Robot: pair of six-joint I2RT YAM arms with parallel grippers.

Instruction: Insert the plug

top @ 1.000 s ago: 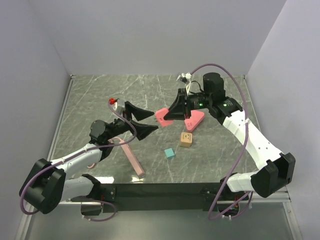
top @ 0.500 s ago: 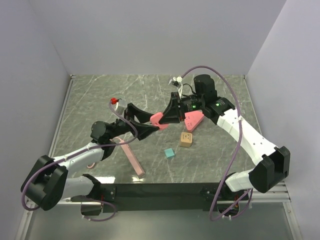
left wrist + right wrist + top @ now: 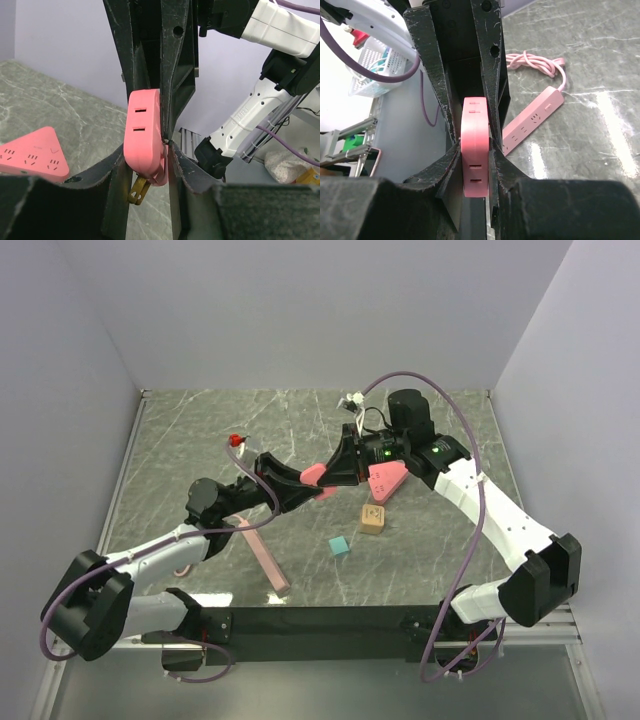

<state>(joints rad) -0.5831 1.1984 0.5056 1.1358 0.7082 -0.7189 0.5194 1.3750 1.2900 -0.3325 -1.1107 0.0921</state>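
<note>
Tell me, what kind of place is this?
Probably a robot test cell. A marble-patterned table is closed in by plain pale walls, the left arm and right arm are bolted at its near edge, and practice items lie on it: a pink power strip, a tan block.

Smooth plastic plug (image 3: 144, 131); glossy marbled table (image 3: 200, 430)

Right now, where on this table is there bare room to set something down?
Free: the far-left corner beyond the left arm, and the near-right patch between the teal cube and the right arm. Crowded: the middle, where the pink adapter, triangular power strip and wooden block cluster; the long power strip lies near-left.
</note>
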